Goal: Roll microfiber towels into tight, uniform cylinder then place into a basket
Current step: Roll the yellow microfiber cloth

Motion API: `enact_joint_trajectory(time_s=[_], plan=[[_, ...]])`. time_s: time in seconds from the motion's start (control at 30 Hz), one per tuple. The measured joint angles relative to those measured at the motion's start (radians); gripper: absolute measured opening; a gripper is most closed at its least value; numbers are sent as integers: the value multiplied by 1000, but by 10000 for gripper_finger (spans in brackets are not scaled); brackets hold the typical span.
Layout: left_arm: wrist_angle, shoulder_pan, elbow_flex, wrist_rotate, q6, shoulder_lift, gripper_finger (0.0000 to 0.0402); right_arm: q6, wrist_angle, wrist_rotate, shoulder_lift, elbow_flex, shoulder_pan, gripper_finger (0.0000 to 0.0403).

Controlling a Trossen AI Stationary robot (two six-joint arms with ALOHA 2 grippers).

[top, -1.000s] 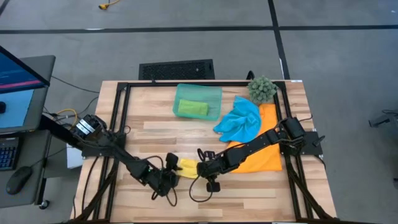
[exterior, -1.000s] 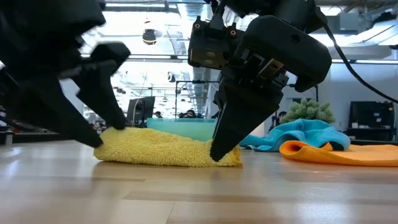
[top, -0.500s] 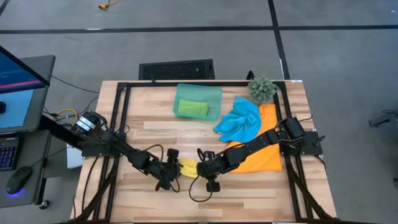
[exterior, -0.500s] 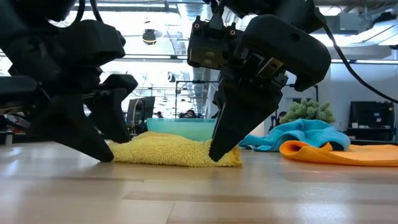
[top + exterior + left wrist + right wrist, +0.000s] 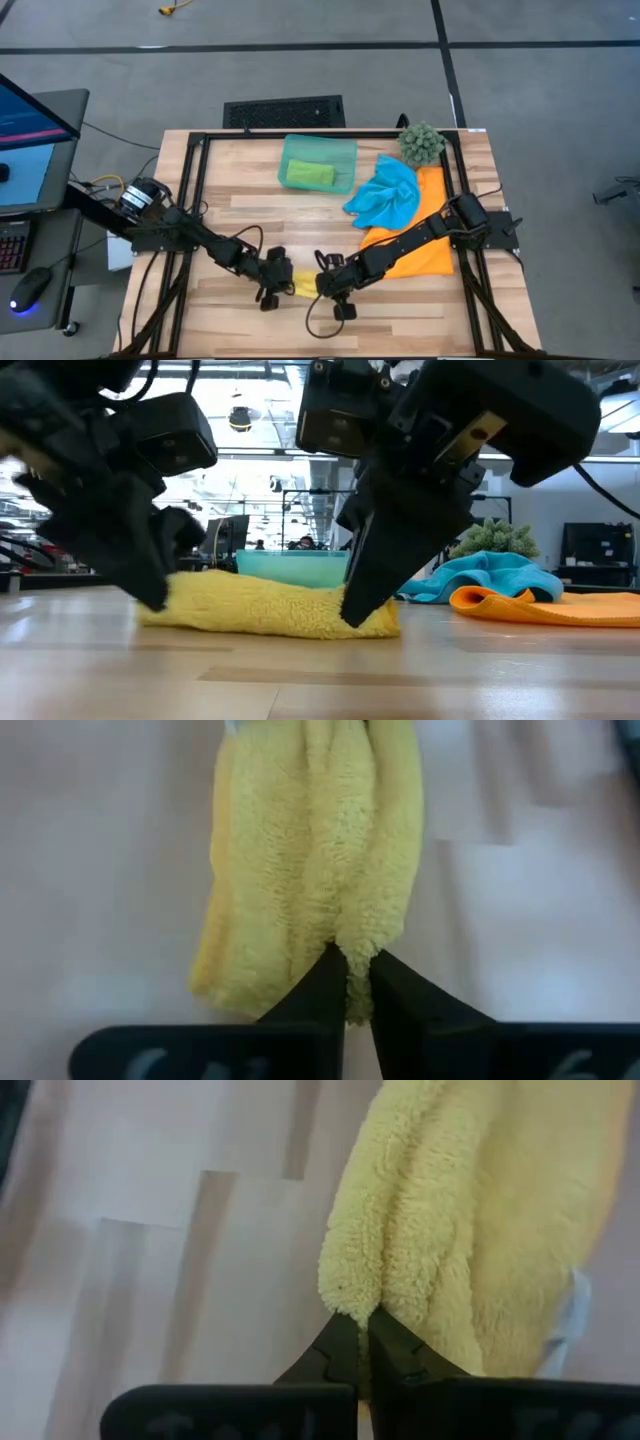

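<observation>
The rolled yellow fluffy microfiber towel point(image 5: 304, 286) lies on the wooden bench point(image 5: 420, 310) with its long axis running between the arms. Left gripper point(image 5: 355, 982) and right gripper point(image 5: 362, 1330) pinch opposite ends, jaws narrow on cloth.

towels point(image 5: 385, 196): 4 | basket point(image 5: 345, 150): 1 | plant ball point(image 5: 421, 143): 1 | arms: 2
</observation>
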Motion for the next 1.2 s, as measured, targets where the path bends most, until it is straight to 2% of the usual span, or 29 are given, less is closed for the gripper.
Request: enact_joint_trajectory(time_s=[0.13, 0.33, 0.47, 0.67, 0.97, 1.1, 1.2], plan=[[-3, 6, -3, 156, -165, -37, 24, 58, 39, -86, 2, 13, 6, 13], [-6, 26, -3, 306, -396, -89, 11, 203, 140, -266, 2, 15, 4, 16], [-21, 46, -3, 335, -463, -93, 13, 209, 120, -274, 1, 15, -14, 14], [-122, 114, -2, 357, -470, -92, 14, 232, 78, -297, 1, 15, -81, 15], [-122, 223, 2, 579, -483, -95, 13, 235, 154, -702, 1, 15, -140, 13], [-126, 257, 2, 644, -519, -95, 13, 294, 150, -697, 1, 15, -140, 16], [-163, 272, 1, 640, -532, -94, 13, 339, 138, -608, 1, 15, -141, 10]])
